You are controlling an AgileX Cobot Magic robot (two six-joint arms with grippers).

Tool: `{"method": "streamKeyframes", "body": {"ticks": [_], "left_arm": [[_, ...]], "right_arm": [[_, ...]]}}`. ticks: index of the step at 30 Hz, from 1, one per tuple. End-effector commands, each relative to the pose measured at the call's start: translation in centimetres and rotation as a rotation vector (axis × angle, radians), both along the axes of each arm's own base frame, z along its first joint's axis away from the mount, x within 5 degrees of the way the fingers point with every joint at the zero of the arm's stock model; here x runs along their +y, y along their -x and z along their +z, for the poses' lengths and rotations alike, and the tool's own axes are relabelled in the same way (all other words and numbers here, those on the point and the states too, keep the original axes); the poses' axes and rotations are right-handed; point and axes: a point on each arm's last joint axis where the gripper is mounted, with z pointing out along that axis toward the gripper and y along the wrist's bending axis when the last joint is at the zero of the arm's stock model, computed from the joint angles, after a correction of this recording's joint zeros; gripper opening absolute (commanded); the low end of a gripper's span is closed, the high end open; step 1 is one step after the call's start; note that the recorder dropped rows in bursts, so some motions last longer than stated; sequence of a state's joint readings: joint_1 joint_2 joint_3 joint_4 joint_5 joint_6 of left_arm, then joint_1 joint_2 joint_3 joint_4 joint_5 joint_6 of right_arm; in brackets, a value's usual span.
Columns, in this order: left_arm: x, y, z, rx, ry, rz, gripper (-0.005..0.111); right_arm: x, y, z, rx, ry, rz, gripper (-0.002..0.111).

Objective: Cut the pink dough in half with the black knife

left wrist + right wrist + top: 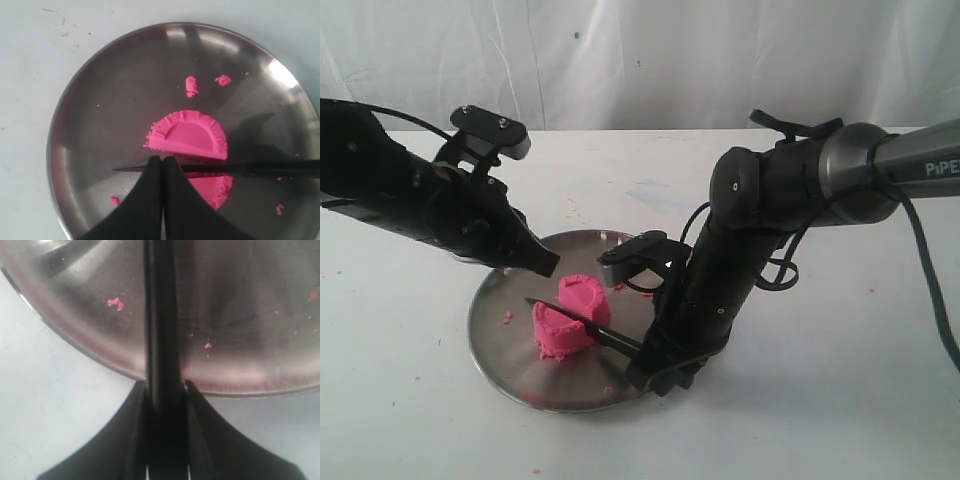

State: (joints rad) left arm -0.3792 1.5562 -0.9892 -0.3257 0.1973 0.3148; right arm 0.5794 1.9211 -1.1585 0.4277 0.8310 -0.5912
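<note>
The pink dough lies in two halves on the round steel plate [500, 340]: one half [583, 297] farther back, the other [558, 330] nearer the front. Between them runs the black knife [610, 336], its blade [260, 169] lying across the gap, tip pointing left. My right gripper [655, 372] is shut on the knife handle [161, 330] at the plate's front-right rim. My left gripper [552, 264] hovers over the plate's back-left, shut with nothing between its fingers [150, 200]. In the left wrist view one dough half [190, 137] shows fully, the other [216, 187] partly behind the fingers.
Small pink crumbs [191, 86] are scattered on the plate and a few on the white table [840, 400]. A white cloth backdrop [640, 60] hangs behind the table. The right arm [760, 220] leans over the plate's right side.
</note>
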Motion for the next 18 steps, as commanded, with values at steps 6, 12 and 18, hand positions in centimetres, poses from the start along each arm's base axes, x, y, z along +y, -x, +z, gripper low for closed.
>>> {"method": "streamKeyframes", "body": {"ticks": [6,12,18], "left_arm": [[-0.4,-1.1,-2.8,0.016,-0.045,-0.018,0.000],[-0.4,-1.3,-3.0,0.014,-0.046,-0.015,0.000],[-0.4,-1.3,-2.9,0.010,-0.046,-0.013,0.000]], "right_arm": [[-0.1,0.0,-0.5,0.005,0.021,-0.006,0.000],[-0.1,0.0,-0.5,0.002,0.021,-0.008,0.000],[-0.1,0.1,-0.5,0.014,0.023,0.007,0.000]]}}
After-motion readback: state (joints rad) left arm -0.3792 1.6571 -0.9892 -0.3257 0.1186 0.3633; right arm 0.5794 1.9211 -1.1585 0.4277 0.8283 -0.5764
